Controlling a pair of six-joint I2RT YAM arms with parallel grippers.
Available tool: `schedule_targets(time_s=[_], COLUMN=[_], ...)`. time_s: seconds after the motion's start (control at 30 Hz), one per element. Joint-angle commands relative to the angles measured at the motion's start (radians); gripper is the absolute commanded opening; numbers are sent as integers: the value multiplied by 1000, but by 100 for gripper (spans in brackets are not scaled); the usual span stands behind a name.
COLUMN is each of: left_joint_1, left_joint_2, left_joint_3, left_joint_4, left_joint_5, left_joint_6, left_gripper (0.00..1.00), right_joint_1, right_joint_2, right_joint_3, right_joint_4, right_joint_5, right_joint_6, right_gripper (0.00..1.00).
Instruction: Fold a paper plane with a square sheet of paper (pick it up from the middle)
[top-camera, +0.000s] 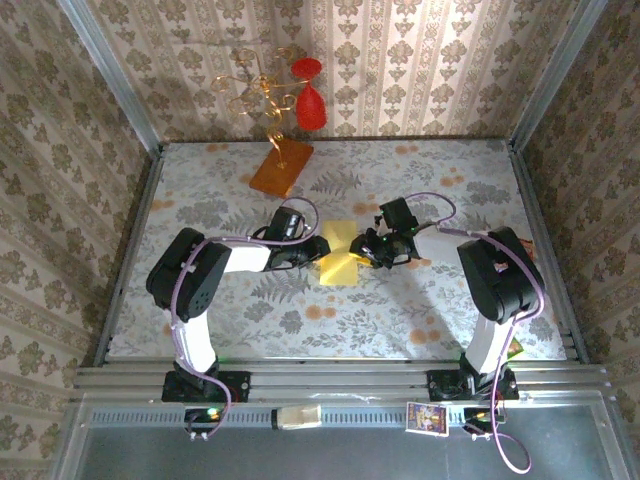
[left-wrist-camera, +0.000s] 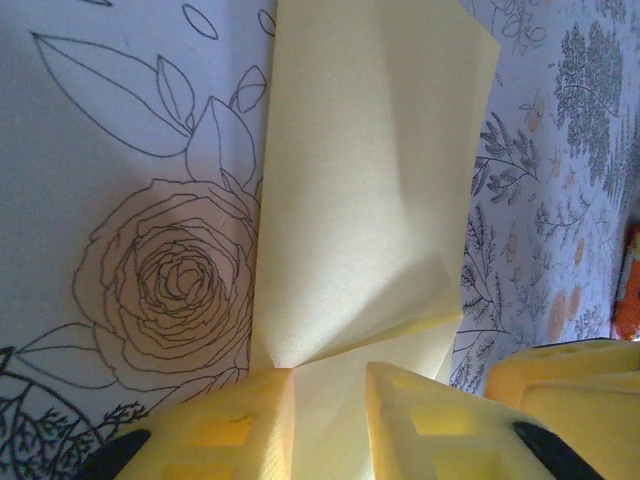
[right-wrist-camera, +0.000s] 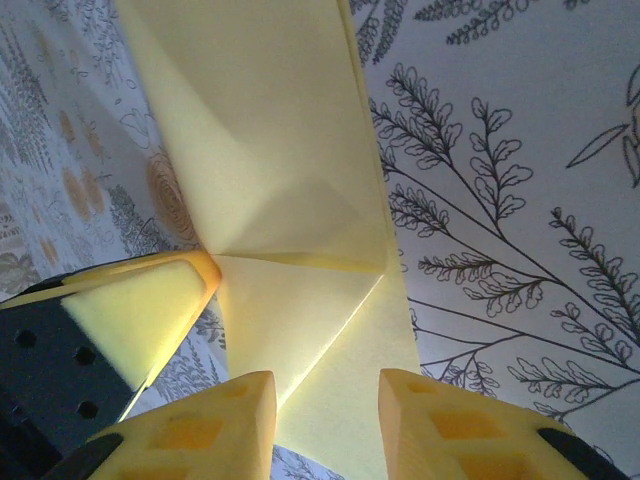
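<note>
At the middle of the table (top-camera: 430, 330) the two arms are meeting nose to nose over the square sheet of paper (top-camera: 338, 268). It is lying on the flowered top, creased down to a narrower upright shape. The left gripper (top-camera: 316, 251) is sitting at its left edge and the right gripper (top-camera: 363, 250) at its right edge, well clear of the orange-brown slab (top-camera: 281, 167) with its gold wire tree (top-camera: 265, 85) at the back.

I'm reading this as mid-fold, somewhere between one crease and the next (no dart yet, and no centre spine that I can make out).

From above I'm getting the layout but not the jaws, which are too small there. The wrist cameras are giving me that. On the left wrist, the yellow fingers (left-wrist-camera: 225, 435) are standing parted with the paper's edge running into the gap, not clamped. On the right wrist, the fingers (right-wrist-camera: 450, 430) are spread in the same way over a pale corner. So both pincers are looking spread rather than pinching.

Up close I'm also seeing diagonal creases meeting at a point and a flap lying over the lower layer, none of which reads from above. Each wrist view is catching the other arm's finger just beside the paper.

Next, I'd guess, a flap wants nipping at its free edge and carrying across while the other arm is pinning the sheet down. The paper is thin, so a skewed grab could drag the whole thing askew.
</note>
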Motion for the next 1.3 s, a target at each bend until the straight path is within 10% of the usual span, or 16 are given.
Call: schedule_targets(time_s=[0.0, 1.27], left_joint_1=[1, -3], left_joint_2=[25, 18], left_joint_3=[-31, -20], left_joint_4=[12, -42], left_joint_5=[-16, -25], left_joint_6=[-34, -16], left_gripper=[25, 25], right_joint_1=[12, 38], right_joint_2=[26, 94], right_joint_3=[17, -5], right_joint_4=[1, 181], right_joint_5=[-23, -105], right_joint_6=[50, 123], right_gripper=[35, 23])
